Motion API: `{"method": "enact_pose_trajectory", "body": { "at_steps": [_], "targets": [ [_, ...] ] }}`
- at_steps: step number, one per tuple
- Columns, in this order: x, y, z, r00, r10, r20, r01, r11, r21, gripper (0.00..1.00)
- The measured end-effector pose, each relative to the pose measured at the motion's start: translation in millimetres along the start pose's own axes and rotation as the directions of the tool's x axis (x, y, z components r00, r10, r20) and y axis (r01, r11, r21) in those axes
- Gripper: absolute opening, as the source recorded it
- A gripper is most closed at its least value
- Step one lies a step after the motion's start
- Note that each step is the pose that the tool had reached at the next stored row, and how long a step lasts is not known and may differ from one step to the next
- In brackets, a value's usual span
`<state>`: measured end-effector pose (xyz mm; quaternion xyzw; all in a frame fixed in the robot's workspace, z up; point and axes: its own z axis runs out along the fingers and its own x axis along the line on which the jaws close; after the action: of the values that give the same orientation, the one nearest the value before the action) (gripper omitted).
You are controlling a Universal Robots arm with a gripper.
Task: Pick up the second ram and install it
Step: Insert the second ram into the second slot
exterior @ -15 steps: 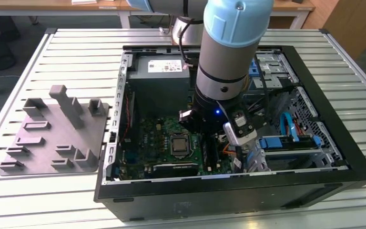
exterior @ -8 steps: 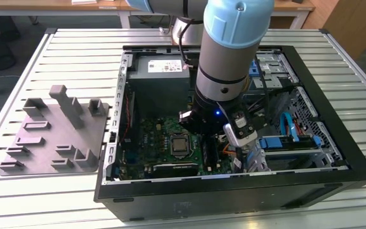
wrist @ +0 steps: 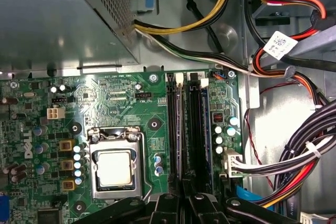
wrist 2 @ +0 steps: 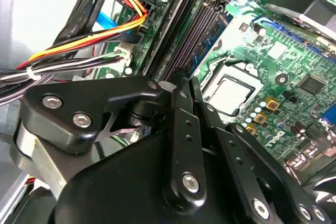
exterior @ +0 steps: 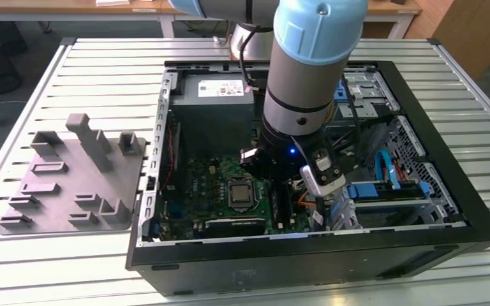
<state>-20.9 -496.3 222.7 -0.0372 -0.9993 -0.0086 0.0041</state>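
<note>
The second ram (wrist 2: 212,38) is a thin blue-green stick standing on edge along the black memory slots (wrist 2: 176,30) of the green motherboard. In the first wrist view it shows edge-on as a pale line (wrist: 182,129) beside a free black slot (wrist: 195,129). My gripper (wrist 2: 184,80) is low inside the open computer case, right over the slots, with its black fingers (wrist 2: 188,129) drawn together on the near end of the stick. The same gripper (wrist: 184,195) sits at the slots' near end in the first wrist view. In the exterior view the arm (exterior: 300,95) reaches straight down into the case.
The processor socket (wrist: 114,167) lies close beside the slots. Bundled cables (wrist: 294,161) hang on the other side, towards the drive cage. A drive cage (exterior: 398,191) stands at the exterior view's right. A grey fixture plate (exterior: 74,178) lies left of the case.
</note>
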Motion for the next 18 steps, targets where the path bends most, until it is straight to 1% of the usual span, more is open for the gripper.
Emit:
{"method": "enact_pose_trajectory", "body": {
  "at_steps": [7, 14, 18],
  "targets": [
    [-1.1, 1.3, 0.9, 1.0, 0.0, -0.0002, 0.0, 1.0, 0.0001, 0.14],
    [-1.3, 2.6, 3.8, 1.0, 0.0, -0.0012, 0.0, 1.0, 0.0048, 0.14],
    [-1.4, 2.9, 4.2, 1.0, 0.0, -0.0015, 0.0, 1.0, 0.0052, 0.14]
  ]
}}
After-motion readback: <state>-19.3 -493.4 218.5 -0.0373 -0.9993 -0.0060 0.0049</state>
